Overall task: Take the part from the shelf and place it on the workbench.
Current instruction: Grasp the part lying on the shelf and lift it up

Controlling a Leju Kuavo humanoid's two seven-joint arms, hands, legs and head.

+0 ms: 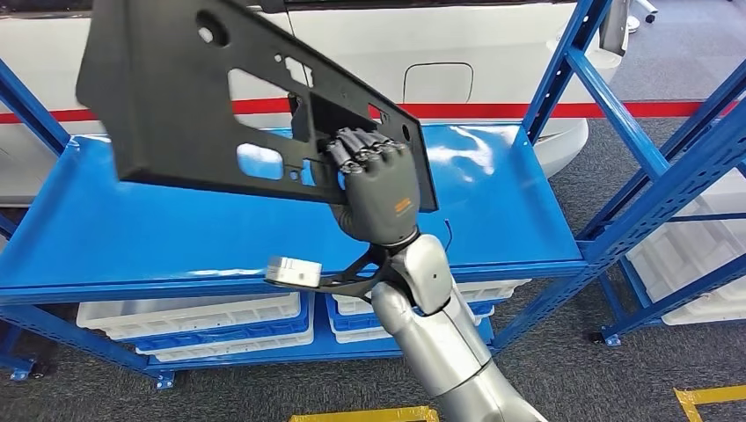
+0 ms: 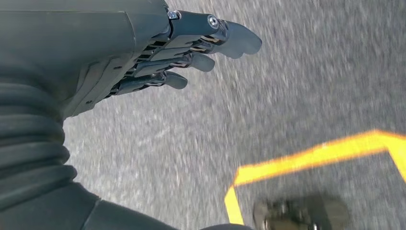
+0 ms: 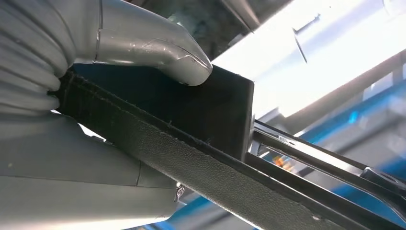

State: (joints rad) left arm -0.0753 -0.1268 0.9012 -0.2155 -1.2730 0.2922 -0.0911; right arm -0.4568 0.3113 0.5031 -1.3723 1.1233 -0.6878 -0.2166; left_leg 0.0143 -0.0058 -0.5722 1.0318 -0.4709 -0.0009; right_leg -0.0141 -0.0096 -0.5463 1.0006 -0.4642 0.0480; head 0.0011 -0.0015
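A large flat black plastic part (image 1: 176, 97) with several cut-outs is held up above the blue shelf (image 1: 132, 237), tilted down toward the right. My right hand (image 1: 374, 180) grips it at its lower right edge, fingers curled through an opening. Up close in the right wrist view, the thumb (image 3: 163, 50) lies over the part's smooth dark face. My left hand (image 2: 191, 52) hangs over grey floor with its fingers loosely extended and nothing in them.
Blue rack uprights (image 1: 616, 176) stand to the right of the shelf. White bins (image 1: 193, 316) sit on the lower level and more bins (image 1: 695, 255) are on the right. A white car body (image 1: 493, 61) is behind the rack. Yellow floor tape (image 2: 311, 158) marks the carpet.
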